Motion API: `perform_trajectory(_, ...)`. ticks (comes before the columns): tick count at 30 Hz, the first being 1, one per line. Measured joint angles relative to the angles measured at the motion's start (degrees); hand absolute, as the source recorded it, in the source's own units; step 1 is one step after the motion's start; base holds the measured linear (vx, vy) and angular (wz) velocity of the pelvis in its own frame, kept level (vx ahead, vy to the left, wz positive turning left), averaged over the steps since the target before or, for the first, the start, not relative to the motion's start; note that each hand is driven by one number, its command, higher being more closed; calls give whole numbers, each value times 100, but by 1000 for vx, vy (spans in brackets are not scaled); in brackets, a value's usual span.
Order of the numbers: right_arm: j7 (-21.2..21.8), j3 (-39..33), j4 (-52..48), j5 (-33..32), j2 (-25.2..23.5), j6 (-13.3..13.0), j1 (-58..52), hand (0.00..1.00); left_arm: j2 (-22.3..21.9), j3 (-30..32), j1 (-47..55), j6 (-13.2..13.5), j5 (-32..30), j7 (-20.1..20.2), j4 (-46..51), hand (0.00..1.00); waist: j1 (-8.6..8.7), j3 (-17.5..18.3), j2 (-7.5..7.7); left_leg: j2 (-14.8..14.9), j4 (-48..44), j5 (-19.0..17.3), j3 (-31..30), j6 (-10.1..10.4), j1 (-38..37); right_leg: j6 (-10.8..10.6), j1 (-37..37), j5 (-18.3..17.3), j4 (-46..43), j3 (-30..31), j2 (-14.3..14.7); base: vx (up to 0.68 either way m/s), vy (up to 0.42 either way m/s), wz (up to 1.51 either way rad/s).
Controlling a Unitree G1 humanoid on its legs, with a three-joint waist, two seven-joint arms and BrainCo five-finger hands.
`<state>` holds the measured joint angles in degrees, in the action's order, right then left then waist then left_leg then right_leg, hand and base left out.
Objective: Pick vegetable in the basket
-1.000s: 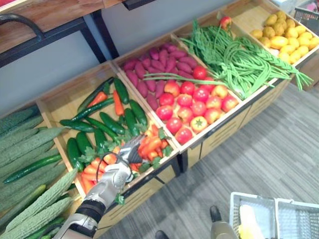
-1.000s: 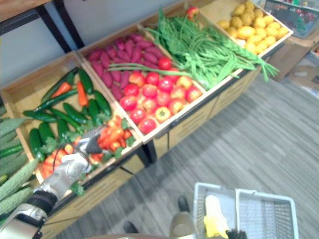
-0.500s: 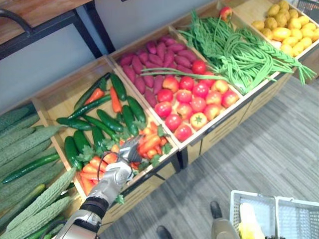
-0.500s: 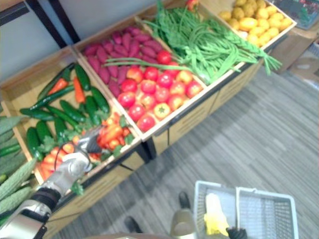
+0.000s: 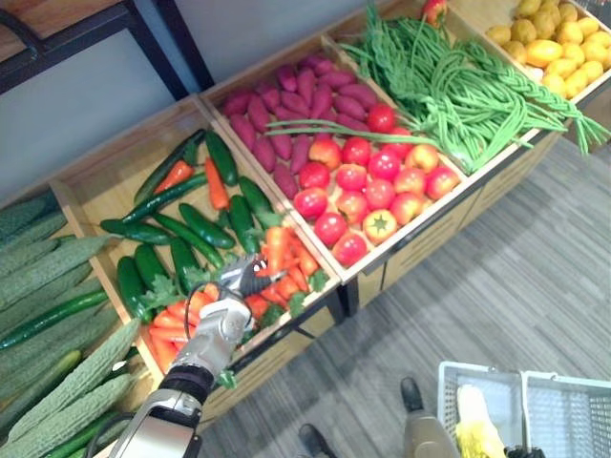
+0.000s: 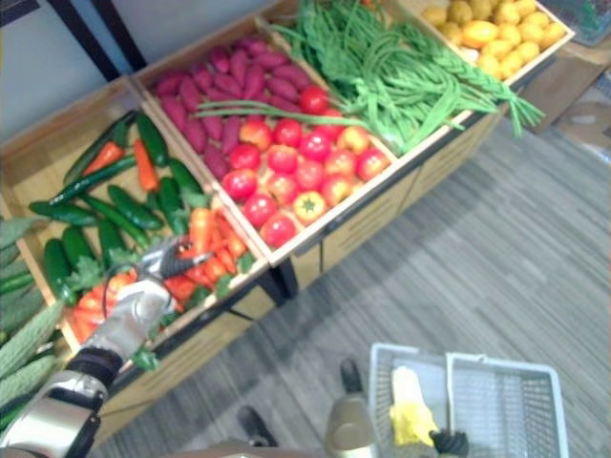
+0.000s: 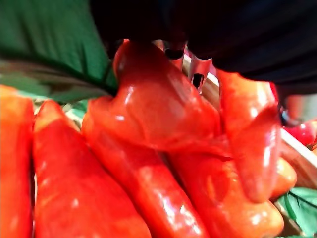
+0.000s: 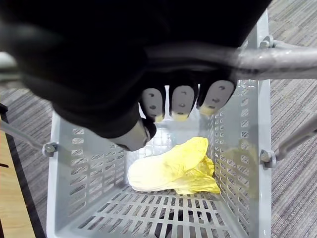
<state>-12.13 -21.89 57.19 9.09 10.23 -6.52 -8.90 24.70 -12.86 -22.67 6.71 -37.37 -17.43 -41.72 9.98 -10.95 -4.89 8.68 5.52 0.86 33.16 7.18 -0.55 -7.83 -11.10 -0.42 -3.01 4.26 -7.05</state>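
I see my left hand [image 5: 227, 315] reaching into a wooden crate [image 5: 91, 181], its fingertips down among the orange carrots [image 5: 282, 258] at the crate's front edge. Dark cucumbers [image 5: 205, 226] lie just behind them. From the wrist, glossy carrots press right up against the hand; I cannot tell whether the fingers have closed on one. My right hand [image 8: 182, 101] is curled round the grey handle [image 8: 277, 57] of a plastic basket [image 8: 64, 173], which hangs over the floor in front of the stall. A pale yellow cabbage [image 8: 168, 171] lies on the basket's bottom.
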Motion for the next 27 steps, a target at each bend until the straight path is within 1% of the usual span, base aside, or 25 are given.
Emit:
perform_trajectory(2,0,0,0,-2,0,0,22,100,-16,20,-16,5,0,-21,3,100,-63,-20,8,6,0,0,71,0,26,2,-68,36,0,57,19,-2,-20,-13)
perform_trajectory(6,0,0,3,-1,0,0,33,100,-62,29,-9,-60,-2,-18,-4,100,-55,-30,6,9,-1,0,74,0,28,-2,-67,41,6,64,22,1,-6,-2)
perform_trajectory(15,-1,-3,23,1,1,4,12,100,-91,27,18,-89,-19,-2,-76,100,-55,-30,12,7,-1,1,38,-2,-75,-3,58,41,-12,15,8,0,-2,1)
perform_trajectory(18,-1,-5,25,3,0,5,5,100,-91,25,17,-101,-103,1,-75,100,-35,-30,12,-5,-1,17,-66,-20,-64,-3,99,40,-12,-76,-21,-8,-18,13)
perform_trajectory(20,0,-7,50,3,0,7,-14,100,-88,26,23,-102,-129,9,-67,100,-55,-22,25,-3,-1,29,-102,-25,-84,-3,140,40,-12,-109,-24,-11,-22,11)
perform_trajectory(23,0,-14,49,21,-1,8,-14,100,-83,27,46,-112,-129,12,53,100,-61,-19,30,-2,-1,60,-187,-38,-82,-3,182,39,-18,-176,-31,-9,-23,13)
perform_trajectory(27,0,-39,49,22,-5,31,-19,100,-65,38,52,-124,-122,9,527,100,-74,17,75,15,-1,109,-326,-42,-88,-2,272,38,-18,-311,-33,-9,-27,17)
